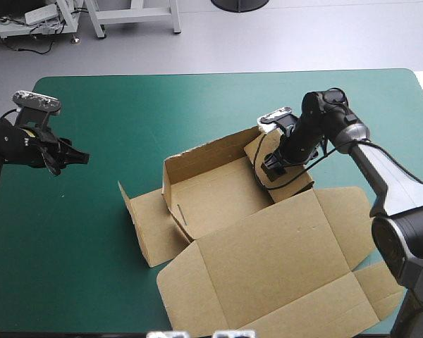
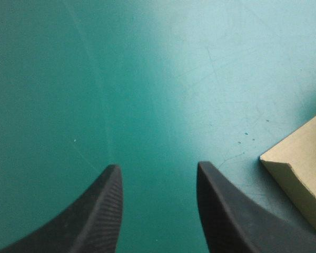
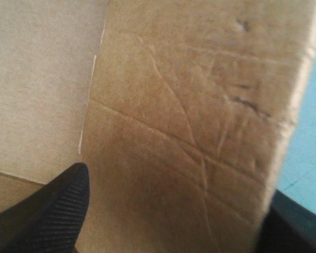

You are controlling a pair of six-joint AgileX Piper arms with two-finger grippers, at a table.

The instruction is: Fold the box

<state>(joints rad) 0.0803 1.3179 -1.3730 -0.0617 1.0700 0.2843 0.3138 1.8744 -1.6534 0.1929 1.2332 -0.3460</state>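
My left jaws hang open over bare desk (image 2: 147,79), a corner of the box (image 2: 300,174) just beside them. My right jaws stand apart, straddling the box's side wall (image 3: 189,132). I judge I'm mid wall-raising; next I must pinch it and fold inward.

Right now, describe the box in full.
The box is a cut sheet of brown board, creased and scuffed, half formed at mid-table on the teal-green cover. Its far wall stands upright, the left flap is partly raised, and the lid lies flat toward the near edge with its side flaps spread. The right side flap stands tilted between the right jaws, which straddle it open. The left jaws hang clear of it.
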